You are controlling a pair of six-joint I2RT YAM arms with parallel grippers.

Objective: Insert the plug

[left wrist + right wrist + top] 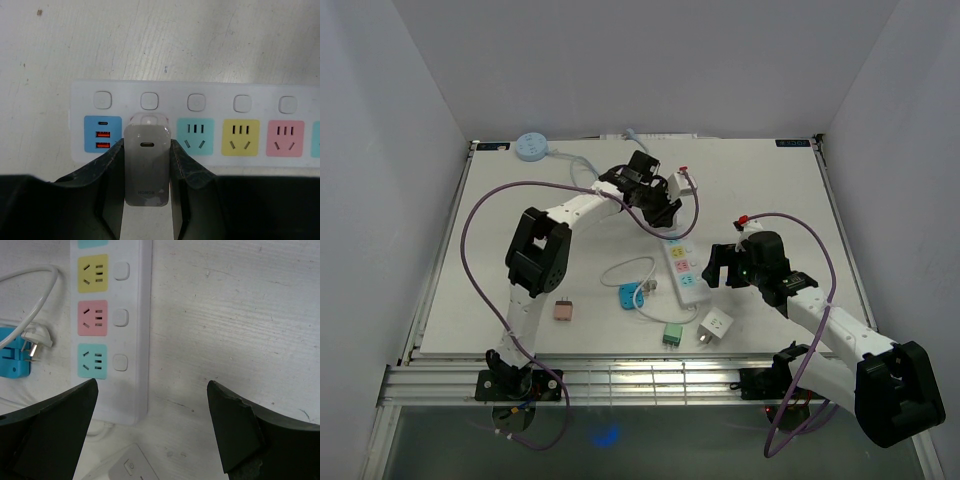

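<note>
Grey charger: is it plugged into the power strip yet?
Cannot tell. The left gripper holds the charger right over the power strip, but its prongs are hidden.

This is a robotics lab test cell: plain white panels (380,100) enclose a white tabletop (770,190) on 3 sides, and the board rests on bare aluminium rails (650,378). 2 robot arms, left (535,255) and right (840,335), are bolted at its near edge, trailing purple cables (466,228). A multi-coloured power strip (685,270) and loose adapters (715,327) lie on the board.
</note>
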